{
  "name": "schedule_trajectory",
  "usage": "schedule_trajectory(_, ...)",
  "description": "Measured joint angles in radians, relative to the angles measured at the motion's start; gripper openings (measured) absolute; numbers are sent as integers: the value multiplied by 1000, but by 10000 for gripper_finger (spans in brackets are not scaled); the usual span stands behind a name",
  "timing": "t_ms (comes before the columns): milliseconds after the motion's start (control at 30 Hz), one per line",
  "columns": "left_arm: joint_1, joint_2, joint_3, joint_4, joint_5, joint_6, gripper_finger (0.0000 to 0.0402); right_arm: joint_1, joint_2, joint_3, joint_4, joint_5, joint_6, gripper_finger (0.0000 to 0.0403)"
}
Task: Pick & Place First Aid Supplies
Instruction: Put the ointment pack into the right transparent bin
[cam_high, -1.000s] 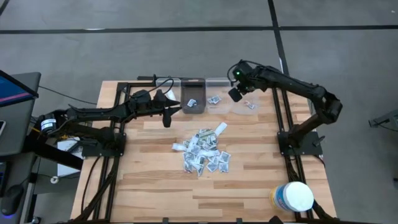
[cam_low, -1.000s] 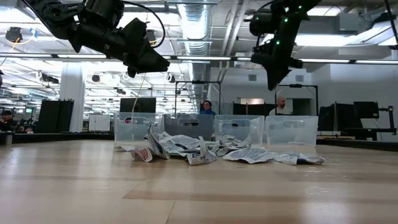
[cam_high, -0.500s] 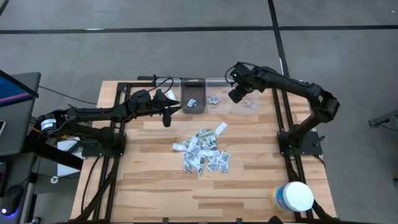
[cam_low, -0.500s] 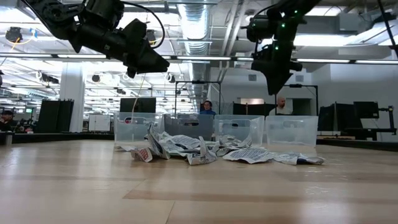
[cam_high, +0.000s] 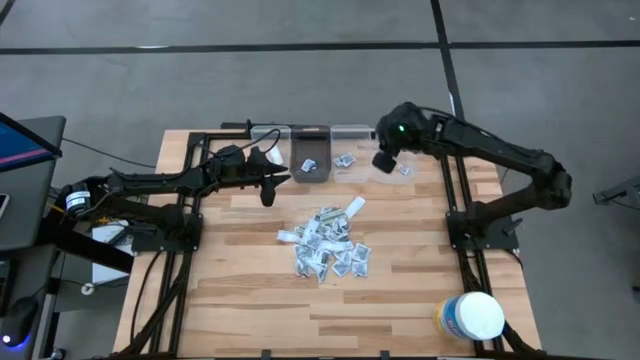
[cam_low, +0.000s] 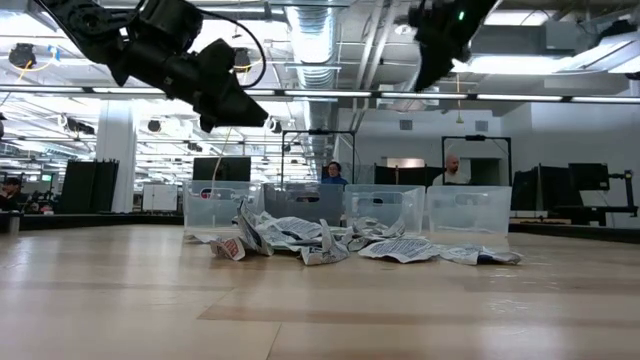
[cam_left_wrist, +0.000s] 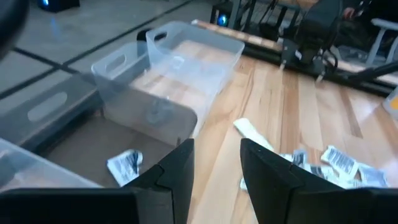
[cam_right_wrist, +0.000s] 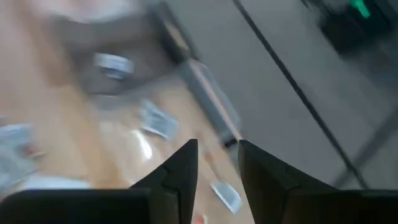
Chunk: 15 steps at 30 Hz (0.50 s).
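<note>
— Where are the hands?
— Right hand hangs over the far bins, fingers parted, nothing between them. Left hand hovers parted and empty beside the grey bin.
— The packets?
— Heaped on the desk, nearer than both hands.

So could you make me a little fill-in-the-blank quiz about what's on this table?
1. The pile of packets lies in the ___ of the table.
2. The white tub stands at the table's near-___ corner in the high view.
3. The right gripper hangs above the row of clear ___.
Missing words: middle; right; bins
</note>
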<state>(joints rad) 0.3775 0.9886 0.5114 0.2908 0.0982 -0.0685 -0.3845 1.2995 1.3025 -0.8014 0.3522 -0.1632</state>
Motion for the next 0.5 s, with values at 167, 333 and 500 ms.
schedule_trajectory(167,0,0,0,-65,0,9,131,66,-25,0,25,-194,-82,107)
schedule_trajectory(333,0,0,-1,-125,0,11,131,76,-1,-21,48,-366,-83,107)
schedule_trajectory(500,0,0,-1,-168,2,11,131,83,18,-114,149,-445,-66,107)
